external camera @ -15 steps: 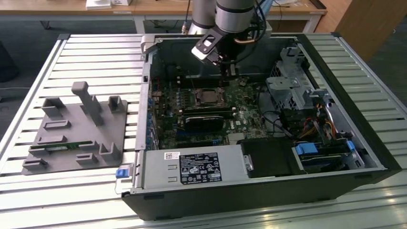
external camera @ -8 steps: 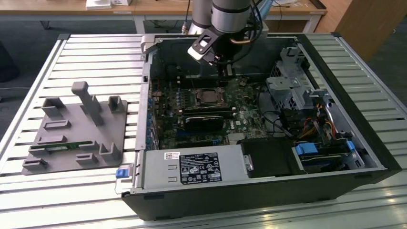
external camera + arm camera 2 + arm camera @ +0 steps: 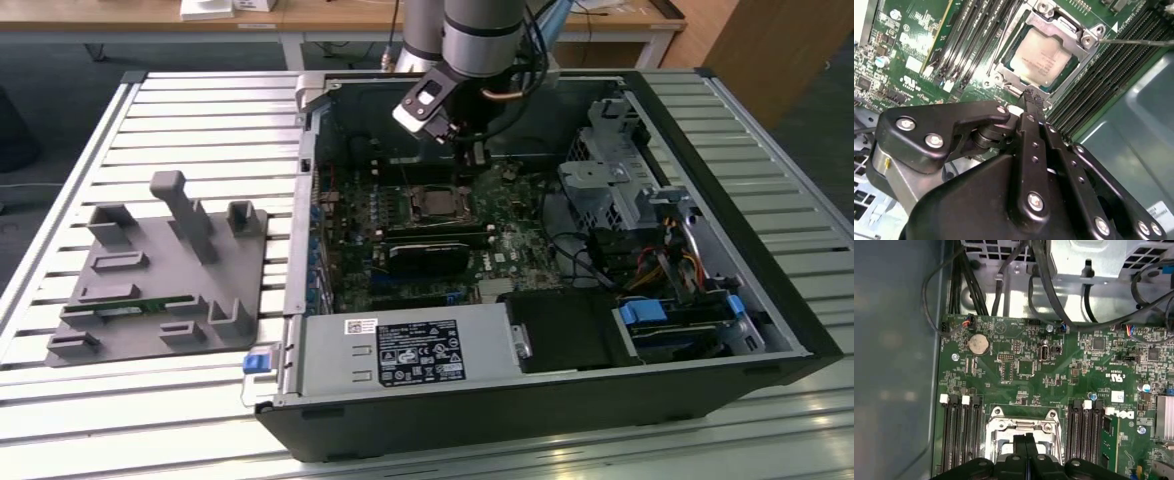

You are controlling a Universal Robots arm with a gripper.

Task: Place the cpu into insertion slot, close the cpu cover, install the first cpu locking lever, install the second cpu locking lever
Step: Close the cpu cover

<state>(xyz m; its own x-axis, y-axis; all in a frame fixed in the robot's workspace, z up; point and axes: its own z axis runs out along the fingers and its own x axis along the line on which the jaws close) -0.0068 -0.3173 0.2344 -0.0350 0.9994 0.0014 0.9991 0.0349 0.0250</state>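
My gripper [image 3: 1030, 96] is pressed together on nothing, tip at the edge of the cover [image 3: 1074, 30], which is down over the cpu [image 3: 1041, 55], mid-board [image 3: 909, 30].

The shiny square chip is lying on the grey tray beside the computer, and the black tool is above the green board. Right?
Not quite. The pale silvery square chip sits in its place on the green circuit board, framed by a thin silvery metal cover plate, as the second wrist view shows. The black tool is indeed above that board.
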